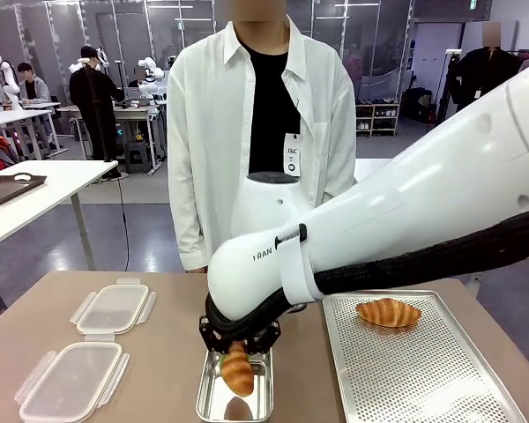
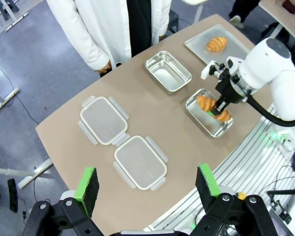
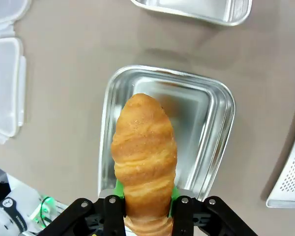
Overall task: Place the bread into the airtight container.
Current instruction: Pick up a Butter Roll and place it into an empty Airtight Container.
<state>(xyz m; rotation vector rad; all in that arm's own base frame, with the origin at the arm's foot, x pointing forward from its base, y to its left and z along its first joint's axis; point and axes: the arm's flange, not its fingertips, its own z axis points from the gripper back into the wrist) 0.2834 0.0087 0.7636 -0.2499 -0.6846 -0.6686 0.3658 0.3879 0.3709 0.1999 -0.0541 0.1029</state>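
Front view: the right end effector [image 1: 238, 342] is clamped on the bread [image 1: 238, 370], which hangs end-down over the metal container [image 1: 207, 398] at the near edge of the counter [image 1: 172, 326]. Can't tell if it touches the bottom. A second roll [image 1: 388, 312] lies on the perforated tray [image 1: 423, 383] to the right. Two plastic lids [image 1: 113, 308] lie to the left. A person [image 1: 203, 132] stands at the far side.

Left wrist view: the left end effector [image 2: 146, 183] is spread wide and holds nothing. A spare metal container [image 2: 168, 72] sits empty beside the one under the bread.

Right wrist view: green pads [image 3: 119, 186] pinch the bread's near end. The container is directly beneath.
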